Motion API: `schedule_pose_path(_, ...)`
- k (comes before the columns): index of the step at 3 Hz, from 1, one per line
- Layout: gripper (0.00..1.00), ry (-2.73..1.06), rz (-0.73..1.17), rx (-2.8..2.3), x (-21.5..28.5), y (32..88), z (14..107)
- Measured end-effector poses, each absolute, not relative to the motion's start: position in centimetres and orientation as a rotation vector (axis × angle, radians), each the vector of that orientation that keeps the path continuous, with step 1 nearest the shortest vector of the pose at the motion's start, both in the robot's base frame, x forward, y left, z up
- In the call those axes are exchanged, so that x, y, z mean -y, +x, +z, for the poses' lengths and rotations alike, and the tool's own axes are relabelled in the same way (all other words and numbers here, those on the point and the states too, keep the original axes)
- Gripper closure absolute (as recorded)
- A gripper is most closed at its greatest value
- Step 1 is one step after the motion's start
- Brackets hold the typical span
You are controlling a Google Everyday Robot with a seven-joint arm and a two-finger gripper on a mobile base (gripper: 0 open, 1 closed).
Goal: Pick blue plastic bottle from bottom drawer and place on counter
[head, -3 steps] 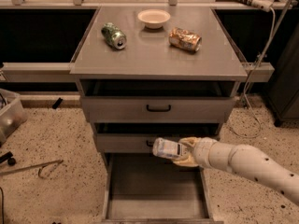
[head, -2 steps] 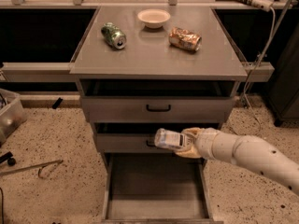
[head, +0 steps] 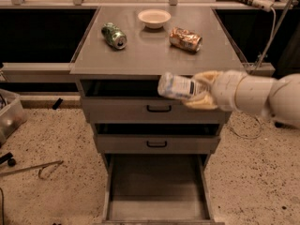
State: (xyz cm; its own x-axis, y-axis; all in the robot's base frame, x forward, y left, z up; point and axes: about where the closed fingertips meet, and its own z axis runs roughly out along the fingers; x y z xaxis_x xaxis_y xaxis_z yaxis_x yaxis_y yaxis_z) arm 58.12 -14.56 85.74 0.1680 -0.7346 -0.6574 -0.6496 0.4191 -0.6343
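**Camera view: bottle held sideways in front of the cabinet**

Gripper (head: 199,90) was at right of centre, in front of the top drawer (head: 158,108) and just below the counter (head: 154,50) edge. Its tan fingers (head: 202,77) were closed on the blue plastic bottle (head: 177,86), one above and one below. The bottle lay roughly on its side, free end pointing left; which end was the cap could not be told. The bottom drawer (head: 157,186) stood pulled out, its grey floor bare. The middle drawer (head: 156,144) sat slightly out. On the counter were a green soda can (head: 115,35) on its side, a white bowl (head: 154,18), and a dented gold can (head: 185,39), all apart from one another.
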Motion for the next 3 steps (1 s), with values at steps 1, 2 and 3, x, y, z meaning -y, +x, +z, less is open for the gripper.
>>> schedule_pose_path(1, 1.00, -1.250, -0.143, -1.423, 13.8, 59.9, 93.7)
schedule_pose_path(2, 1.00, -1.250, -0.143, -1.423, 13.8, 59.9, 93.7)
schedule_pose_path(3, 1.00, -1.286, -0.207, -1.369, 13.0, 62.0, 95.2)
